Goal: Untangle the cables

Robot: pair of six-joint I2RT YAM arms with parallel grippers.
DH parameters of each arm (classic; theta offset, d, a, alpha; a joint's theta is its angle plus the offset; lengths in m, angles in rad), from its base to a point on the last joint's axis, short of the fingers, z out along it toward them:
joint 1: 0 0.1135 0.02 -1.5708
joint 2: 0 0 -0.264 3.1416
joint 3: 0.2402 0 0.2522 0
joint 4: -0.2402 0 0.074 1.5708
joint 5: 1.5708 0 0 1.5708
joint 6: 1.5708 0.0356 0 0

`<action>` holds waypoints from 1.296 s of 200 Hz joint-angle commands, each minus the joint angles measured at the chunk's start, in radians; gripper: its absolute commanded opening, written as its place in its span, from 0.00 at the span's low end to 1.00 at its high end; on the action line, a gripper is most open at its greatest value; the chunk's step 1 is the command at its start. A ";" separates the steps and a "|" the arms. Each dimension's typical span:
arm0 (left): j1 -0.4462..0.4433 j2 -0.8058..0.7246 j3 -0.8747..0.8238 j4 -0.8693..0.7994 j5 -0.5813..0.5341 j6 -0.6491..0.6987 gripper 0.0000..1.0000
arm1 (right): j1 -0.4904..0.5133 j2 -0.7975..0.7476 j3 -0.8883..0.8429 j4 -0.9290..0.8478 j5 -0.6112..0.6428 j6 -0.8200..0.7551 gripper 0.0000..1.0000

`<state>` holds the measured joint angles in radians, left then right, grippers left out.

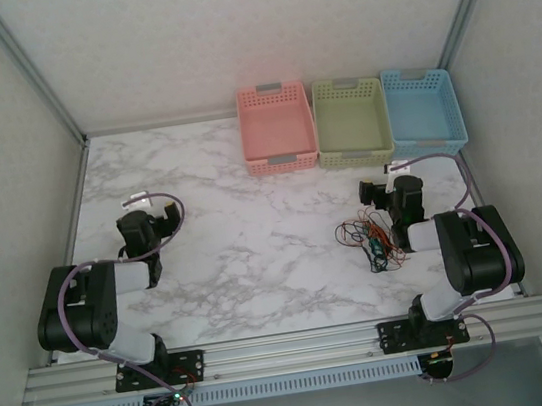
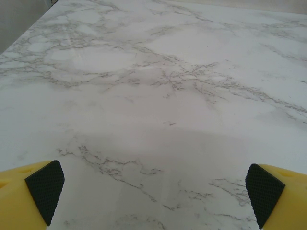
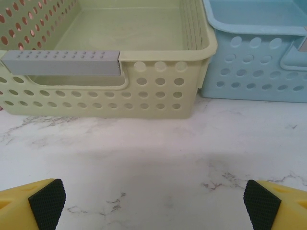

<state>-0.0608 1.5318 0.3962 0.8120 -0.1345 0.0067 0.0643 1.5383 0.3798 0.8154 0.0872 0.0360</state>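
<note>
My left pincer [image 2: 153,194] and right pincer [image 3: 153,201] gape wide. Ahead of the right, green basket [image 3: 158,91] and blue basket [image 3: 254,81] show bare floors; behind it, the cables [image 1: 368,235] tangle: black, red, teal.

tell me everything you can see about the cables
The cables are a small bundle of thin, curly wires, black, red-orange and green-teal, knotted together in one loose heap. They lie flat on the marble table, on its right side, nearer than the green basket and close beside the right arm. Whether the arm touches them cannot be told. Single strands are too fine to count.
</note>
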 commanded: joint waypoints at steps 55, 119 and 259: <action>0.009 0.005 0.006 0.031 0.014 -0.013 1.00 | 0.002 -0.204 0.104 -0.268 0.064 0.014 0.99; 0.011 0.005 0.007 0.030 0.018 -0.014 1.00 | -0.030 -0.354 0.449 -0.973 0.194 0.368 0.99; 0.010 0.004 0.006 0.029 0.014 -0.013 1.00 | -0.085 0.672 1.686 -1.668 0.128 0.194 0.81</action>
<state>-0.0608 1.5318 0.3962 0.8120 -0.1345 0.0036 0.0059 2.1250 1.9480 -0.7132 0.2493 0.2565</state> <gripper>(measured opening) 0.997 0.823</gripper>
